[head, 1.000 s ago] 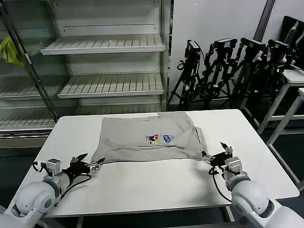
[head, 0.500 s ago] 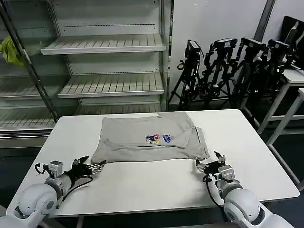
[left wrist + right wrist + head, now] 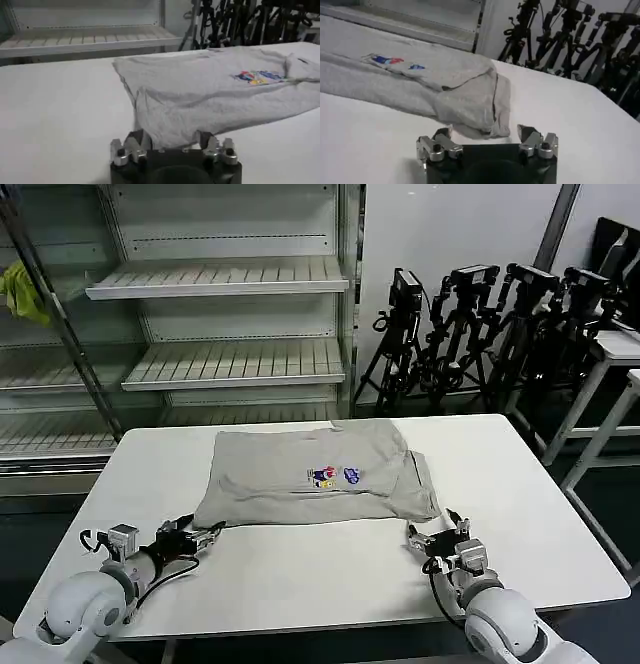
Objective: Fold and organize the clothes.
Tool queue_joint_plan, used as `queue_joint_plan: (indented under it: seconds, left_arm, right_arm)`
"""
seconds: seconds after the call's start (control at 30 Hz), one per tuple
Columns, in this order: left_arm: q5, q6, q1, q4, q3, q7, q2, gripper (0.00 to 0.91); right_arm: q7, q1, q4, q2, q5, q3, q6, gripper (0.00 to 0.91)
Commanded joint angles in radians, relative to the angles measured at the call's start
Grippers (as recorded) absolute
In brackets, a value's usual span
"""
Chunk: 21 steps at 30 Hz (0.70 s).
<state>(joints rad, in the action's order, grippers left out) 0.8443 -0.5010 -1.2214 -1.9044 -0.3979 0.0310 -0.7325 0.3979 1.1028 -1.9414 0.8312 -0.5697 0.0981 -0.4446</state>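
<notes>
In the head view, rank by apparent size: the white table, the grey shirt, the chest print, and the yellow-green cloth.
1. White table
2. Grey shirt
3. Yellow-green cloth, which hangs farther back by the shelves, so its true size is unsure
4. Chest print

Grey shirt (image 3: 315,474): chest print (image 3: 334,476) too small to read in head view; right portion cut off at frame edge in left wrist view; collar not discernible; folded-under layers hidden. Left gripper (image 3: 173,145): body cut off by lower frame edge. Right gripper (image 3: 485,140): base likewise cut off. Tripods (image 3: 480,334): individual units indistinguishable; yellow-green cloth (image 3: 22,292) partly cut off at frame edge.
</notes>
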Motion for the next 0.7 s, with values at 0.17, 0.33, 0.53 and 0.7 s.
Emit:
queue_joint_plan:
  seconds: [0.17,0.33,0.53,0.7]
  left_arm:
    - [-0.01,0.004,-0.006,-0.006,0.001,-0.006,-0.004,0.091]
    - [-0.015,0.008,-0.019,-0.011,-0.009,-0.01,-0.002,0.05]
    - [-0.022,0.013,-0.033,-0.015,-0.02,-0.016,0.0,0.05]
    - [-0.032,0.022,-0.045,-0.018,-0.023,-0.023,-0.004,0.04]
  right_arm:
    - [-0.029,0.0,0.032,0.011,0.041,-0.001,0.019,0.746]
    - [-0.039,0.002,0.039,0.013,0.051,0.001,0.027,0.584]
    - [-0.041,0.009,0.042,0.019,0.062,0.002,0.038,0.151]
    - [-0.044,0.013,0.044,0.022,0.07,0.005,0.048,0.0]
